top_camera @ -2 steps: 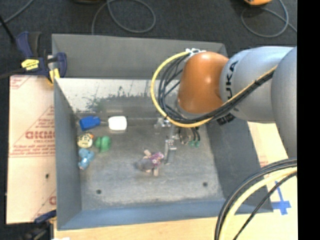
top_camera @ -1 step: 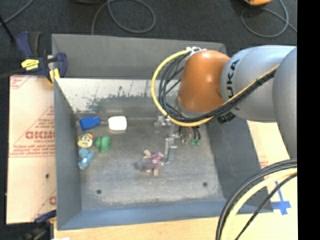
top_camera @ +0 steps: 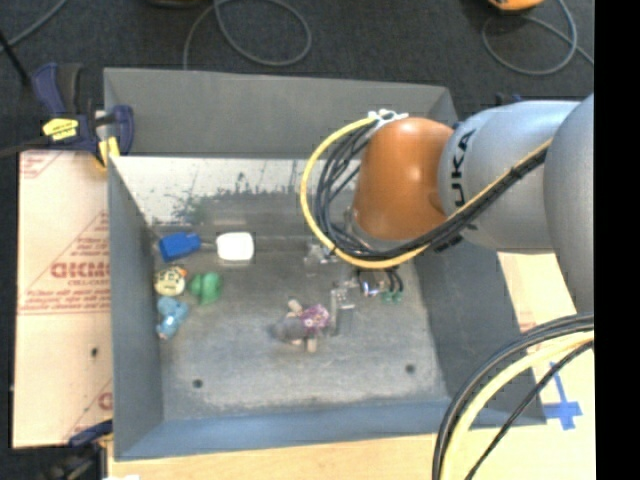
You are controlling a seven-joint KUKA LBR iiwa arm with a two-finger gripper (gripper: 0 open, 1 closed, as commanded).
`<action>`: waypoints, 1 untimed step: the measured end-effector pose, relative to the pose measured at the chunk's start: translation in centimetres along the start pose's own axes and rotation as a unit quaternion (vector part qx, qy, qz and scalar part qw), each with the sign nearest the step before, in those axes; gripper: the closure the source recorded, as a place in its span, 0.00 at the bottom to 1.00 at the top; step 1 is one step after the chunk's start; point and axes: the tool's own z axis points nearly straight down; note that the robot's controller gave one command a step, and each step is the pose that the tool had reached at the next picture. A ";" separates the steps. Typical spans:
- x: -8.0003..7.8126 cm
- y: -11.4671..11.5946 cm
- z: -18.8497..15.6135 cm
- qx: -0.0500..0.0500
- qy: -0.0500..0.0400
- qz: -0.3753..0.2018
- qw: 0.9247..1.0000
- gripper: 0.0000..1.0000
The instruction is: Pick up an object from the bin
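hovering just right of the small purple piece (top_camera: 314,317), the gripper (top_camera: 345,293) seems placed for that easy loner, though i cannot tell if it's open or clenched.

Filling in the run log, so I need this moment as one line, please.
arm: in from right | hand: over middle of bin | nearest: purple toy, just left of it | others: blue block, white block, green piece near left wall

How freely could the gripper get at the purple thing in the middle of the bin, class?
Probably yes: the gripper hangs just beside the purple thing, and nothing lies on top of it.
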 end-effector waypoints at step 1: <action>3.8 2.0 2.9 -0.001 0.003 -0.123 0.992 0.00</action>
